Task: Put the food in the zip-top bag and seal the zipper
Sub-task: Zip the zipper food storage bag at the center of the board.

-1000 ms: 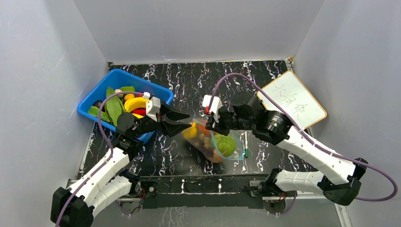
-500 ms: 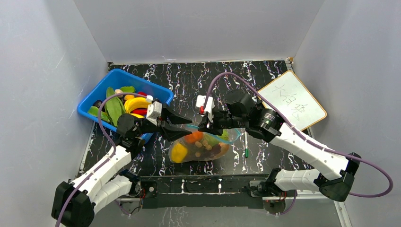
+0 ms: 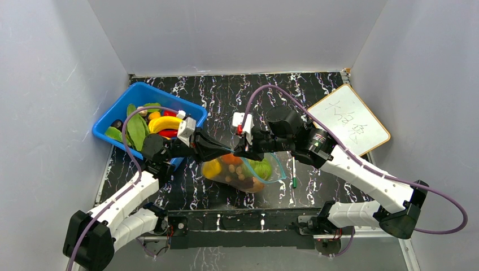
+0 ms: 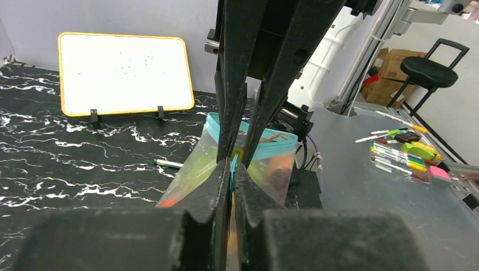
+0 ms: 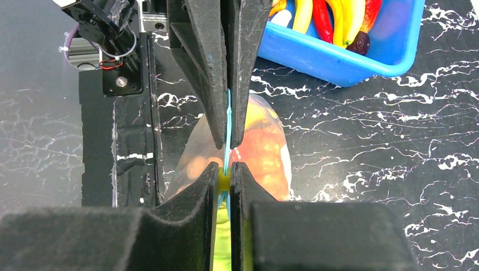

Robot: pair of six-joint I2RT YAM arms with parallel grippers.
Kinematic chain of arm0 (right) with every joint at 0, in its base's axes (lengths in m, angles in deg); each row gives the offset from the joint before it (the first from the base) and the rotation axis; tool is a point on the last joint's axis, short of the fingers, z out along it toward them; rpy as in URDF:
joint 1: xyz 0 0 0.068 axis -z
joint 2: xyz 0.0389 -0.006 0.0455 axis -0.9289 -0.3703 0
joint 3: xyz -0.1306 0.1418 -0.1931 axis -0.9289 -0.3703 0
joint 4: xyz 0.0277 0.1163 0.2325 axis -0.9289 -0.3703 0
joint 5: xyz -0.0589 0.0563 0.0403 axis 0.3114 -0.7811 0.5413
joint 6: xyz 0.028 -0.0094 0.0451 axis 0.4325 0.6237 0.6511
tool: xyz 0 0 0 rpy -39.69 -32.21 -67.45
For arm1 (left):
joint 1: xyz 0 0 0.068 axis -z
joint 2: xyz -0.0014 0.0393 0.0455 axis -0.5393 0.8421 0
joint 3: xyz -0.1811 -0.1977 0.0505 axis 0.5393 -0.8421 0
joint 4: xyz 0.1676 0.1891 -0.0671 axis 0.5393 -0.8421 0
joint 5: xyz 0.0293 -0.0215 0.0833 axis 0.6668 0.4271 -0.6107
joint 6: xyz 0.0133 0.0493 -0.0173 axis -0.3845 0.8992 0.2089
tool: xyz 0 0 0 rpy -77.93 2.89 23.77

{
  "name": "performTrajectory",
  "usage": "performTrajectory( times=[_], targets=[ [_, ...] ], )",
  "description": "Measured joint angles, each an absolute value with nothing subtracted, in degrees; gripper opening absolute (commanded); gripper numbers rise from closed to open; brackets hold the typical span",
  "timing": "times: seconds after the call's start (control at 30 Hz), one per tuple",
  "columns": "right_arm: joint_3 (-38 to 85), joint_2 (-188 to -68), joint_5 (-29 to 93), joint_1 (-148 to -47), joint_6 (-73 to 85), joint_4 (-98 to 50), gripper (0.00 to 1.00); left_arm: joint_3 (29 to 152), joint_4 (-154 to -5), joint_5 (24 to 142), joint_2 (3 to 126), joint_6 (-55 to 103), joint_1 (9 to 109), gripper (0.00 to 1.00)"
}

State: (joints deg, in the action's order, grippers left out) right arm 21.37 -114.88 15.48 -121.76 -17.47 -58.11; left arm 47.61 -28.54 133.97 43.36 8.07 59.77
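Note:
The clear zip-top bag (image 3: 243, 172) hangs above the table between both arms, holding food: a yellow piece (image 3: 212, 168), an orange piece (image 3: 230, 160) and a green piece (image 3: 261, 168). My left gripper (image 3: 227, 151) (image 4: 232, 172) is shut on the teal zipper (image 4: 271, 148) at the bag's top edge. Facing it, tip to tip, my right gripper (image 3: 242, 151) (image 5: 225, 178) is shut on the same zipper (image 5: 227, 130), with the yellow slider pinched between its pads. More food (image 3: 161, 123) lies in the blue bin (image 3: 169, 97).
The blue bin stands at the back left, close behind my left arm. A small whiteboard (image 3: 349, 119) leans at the back right. A green pen (image 3: 294, 172) lies on the black marbled table just right of the bag.
My left gripper's jaws, open half a second ago, have closed on the zipper strip. The bag has swung and now hangs more squarely under the two gripper tips.

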Motion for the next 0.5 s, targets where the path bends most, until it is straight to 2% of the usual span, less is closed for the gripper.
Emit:
performTrajectory(
  times=[0.2, 0.5],
  targets=[
    [21.57, -114.96, 15.81, -121.76, -17.44, -58.11, 0.0, 47.61, -28.21, 131.8, 44.1, 6.47, 59.79, 0.0],
    [17.68, -112.6, 19.94, -121.82, -15.87, -54.55, 0.0, 48.36, -41.26, 123.39, 38.96, 10.63, 60.36, 0.0]
  ],
)
